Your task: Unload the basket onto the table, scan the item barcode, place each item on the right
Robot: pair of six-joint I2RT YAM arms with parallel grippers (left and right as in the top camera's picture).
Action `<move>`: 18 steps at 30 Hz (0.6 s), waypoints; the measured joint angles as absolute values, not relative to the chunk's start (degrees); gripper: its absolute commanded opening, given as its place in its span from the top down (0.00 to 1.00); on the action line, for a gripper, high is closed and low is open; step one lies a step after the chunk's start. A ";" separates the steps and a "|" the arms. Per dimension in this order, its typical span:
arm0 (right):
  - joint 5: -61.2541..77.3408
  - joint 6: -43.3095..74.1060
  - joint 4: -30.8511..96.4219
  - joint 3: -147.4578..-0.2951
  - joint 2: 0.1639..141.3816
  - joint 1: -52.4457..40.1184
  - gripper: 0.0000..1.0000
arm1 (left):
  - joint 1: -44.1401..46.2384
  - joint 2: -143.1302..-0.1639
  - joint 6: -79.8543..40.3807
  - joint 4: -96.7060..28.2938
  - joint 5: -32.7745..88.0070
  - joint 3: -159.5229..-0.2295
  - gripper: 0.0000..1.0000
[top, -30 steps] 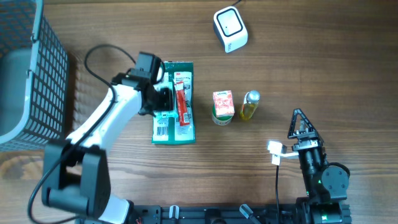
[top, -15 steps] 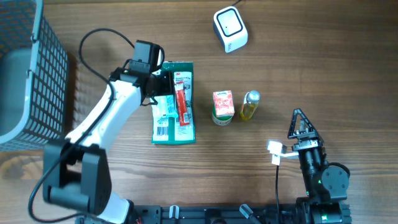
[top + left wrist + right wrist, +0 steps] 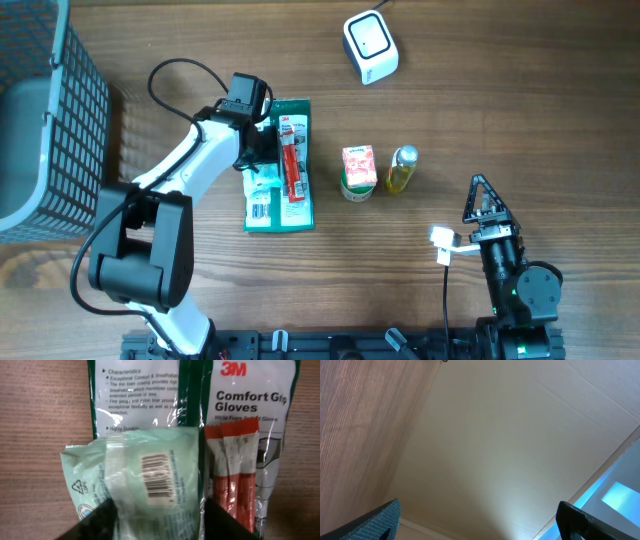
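Straddles the pale green packet (image 3: 150, 470) with the left gripper (image 3: 157, 507), barcode (image 3: 157, 476) facing up, atop the glove pack (image 3: 250, 405). Holds the right gripper (image 3: 484, 205) spread wide, well apart from the scanner (image 3: 370, 46).

Bright, even light, soft shadows (glare on the glove packet (image 3: 240, 415)).

Cannot see the lower end of the pale green pouch (image 3: 150, 465) in the left wrist view: cut off at 6 o'clock, between the fingertips (image 3: 222, 522) of the left gripper (image 3: 157, 522), themselves shown only as dark stubs. Cannot tell whether pressing it or merely flanking it. Gloves package (image 3: 250, 405) cropped at 12 and 6 o'clock, with blurred fine print at 11 o'clock. From overhead, cannot read the labels on the carton (image 3: 358, 165) or bottle (image 3: 402, 168). Basket (image 3: 60, 120) cropped at 9 o'clock.
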State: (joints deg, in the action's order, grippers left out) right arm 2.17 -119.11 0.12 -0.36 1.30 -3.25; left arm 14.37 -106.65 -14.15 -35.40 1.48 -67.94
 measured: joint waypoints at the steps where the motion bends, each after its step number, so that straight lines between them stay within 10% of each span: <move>1: 2.17 -119.11 0.12 -0.36 1.30 -3.25 0.00 | 14.35 -106.63 -13.91 -36.14 1.37 -68.18 0.15; 4: 2.17 -119.11 0.12 -0.36 1.30 -3.25 0.00 | 14.35 -106.02 -14.31 -39.90 1.37 -70.08 0.00; 14: 2.15 -119.11 0.12 -0.36 1.30 -3.25 0.00 | 14.35 -91.68 -16.01 -46.65 3.22 -75.29 0.00; 18: 2.15 -119.11 0.12 -0.36 1.30 -3.25 0.00 | 14.52 -91.77 -16.82 -48.47 8.71 -75.05 0.50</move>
